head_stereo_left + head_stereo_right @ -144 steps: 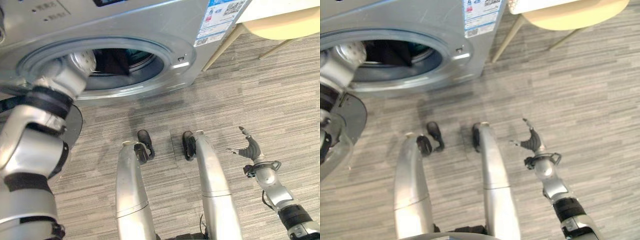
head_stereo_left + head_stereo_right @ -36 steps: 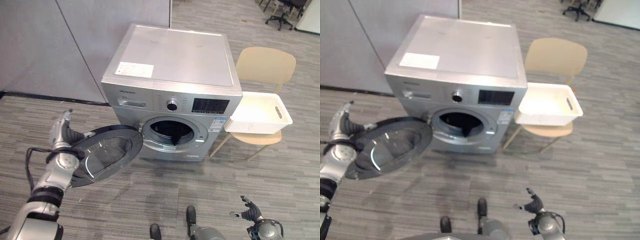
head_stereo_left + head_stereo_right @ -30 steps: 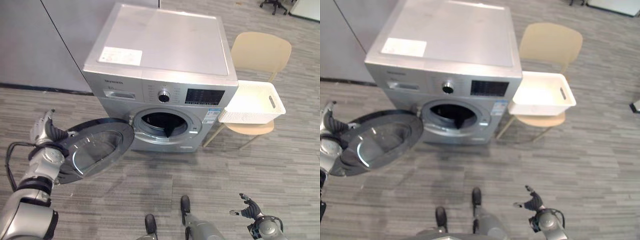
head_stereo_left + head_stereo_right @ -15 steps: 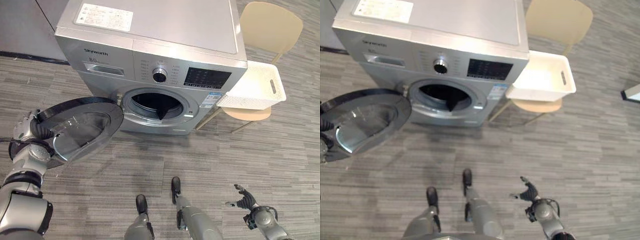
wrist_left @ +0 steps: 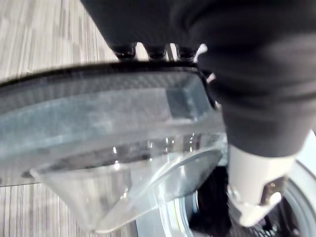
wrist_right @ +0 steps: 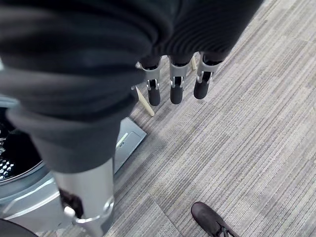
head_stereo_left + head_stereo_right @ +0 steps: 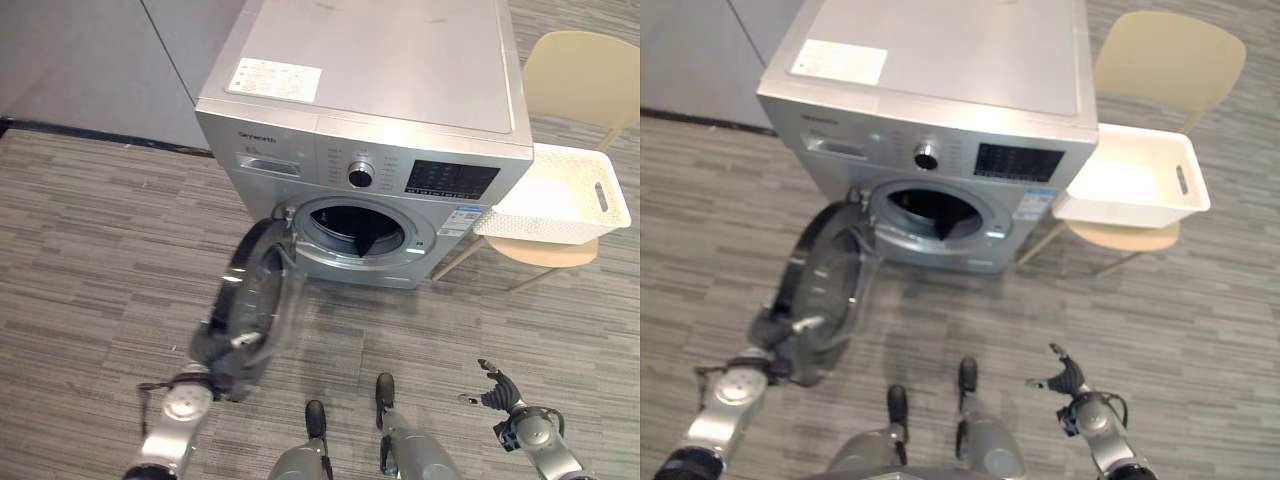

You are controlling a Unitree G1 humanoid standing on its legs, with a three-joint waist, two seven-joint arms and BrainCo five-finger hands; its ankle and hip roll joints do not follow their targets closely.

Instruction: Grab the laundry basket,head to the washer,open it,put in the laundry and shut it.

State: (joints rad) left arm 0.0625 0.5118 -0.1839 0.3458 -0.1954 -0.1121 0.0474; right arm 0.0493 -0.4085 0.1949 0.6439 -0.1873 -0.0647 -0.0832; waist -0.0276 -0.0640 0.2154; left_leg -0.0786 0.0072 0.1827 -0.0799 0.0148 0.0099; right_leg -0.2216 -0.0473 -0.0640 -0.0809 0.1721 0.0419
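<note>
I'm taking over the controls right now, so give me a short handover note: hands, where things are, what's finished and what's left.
Left hand: at the outer rim of the washer door; its fingers are open, so it pushes rather than holds.
Right hand: open, idle, low over the floor.
Washer: door about half-closed, standing roughly edge-on to the opening; dark laundry shows inside the drum.
Laundry basket: white, on the beige chair on the washer's right side, looks empty.
Done: loading, apparently.
Left: swing the door fully shut.

Washer door (image 7: pixel 252 300): formerly swung wide and flat, now half-closed, edge-on toward drum opening (image 7: pixel 360 226). Left hand (image 7: pixel 225 365): relocated to door's lower rim.
</note>
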